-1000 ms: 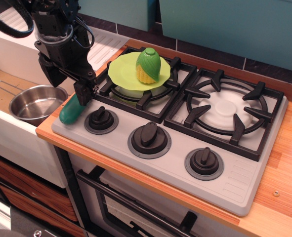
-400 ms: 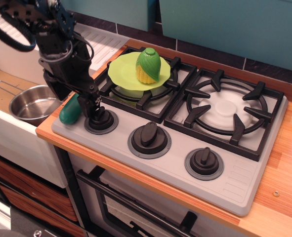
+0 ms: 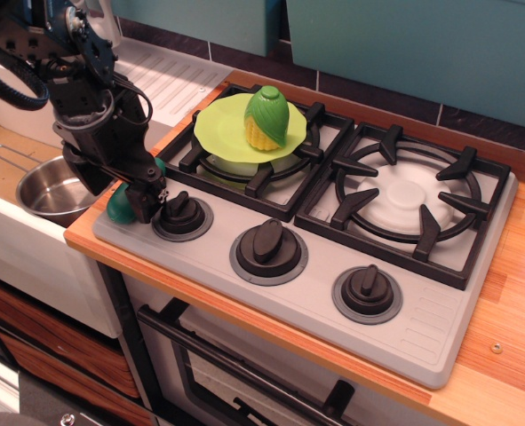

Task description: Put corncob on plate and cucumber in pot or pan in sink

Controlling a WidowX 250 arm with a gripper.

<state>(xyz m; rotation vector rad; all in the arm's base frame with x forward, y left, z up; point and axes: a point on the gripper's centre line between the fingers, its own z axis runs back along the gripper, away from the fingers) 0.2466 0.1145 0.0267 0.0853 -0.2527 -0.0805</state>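
With the corncob [image 3: 266, 118] already on the plate [image 3: 218, 124], the gripper [image 3: 138, 197] has dropped over the cucumber [image 3: 118, 205], jaws straddling it, grip uncertain.

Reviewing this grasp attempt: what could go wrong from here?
1. The cucumber lies at the stove's left edge above the sink; a nudge from the tool could roll it off, missing the pot.
2. The tool sits close to the left knob and may catch it.
3. The grip looks near one end, so it may slip.
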